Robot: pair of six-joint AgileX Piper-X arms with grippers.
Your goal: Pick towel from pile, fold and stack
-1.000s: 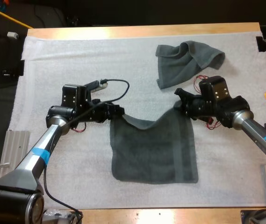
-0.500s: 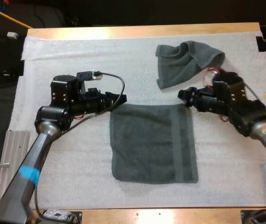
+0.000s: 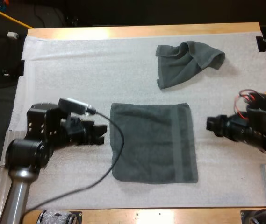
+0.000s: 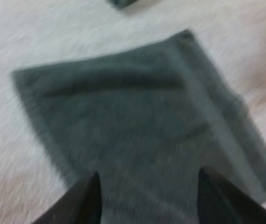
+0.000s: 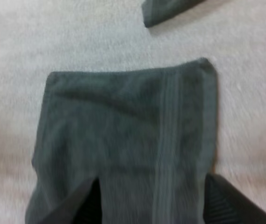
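Either side of flat towel [image 3: 151, 142]: left end effector [image 3: 103, 133], right end effector [image 3: 208, 125], both apart.

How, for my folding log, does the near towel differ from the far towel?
The near towel lies spread flat, a square; the far towel is crumpled, with ridges. The near towel covers more mat than the far towel. The near towel sits mid-mat; the far towel lies toward the far right. Both are dark grey-green.
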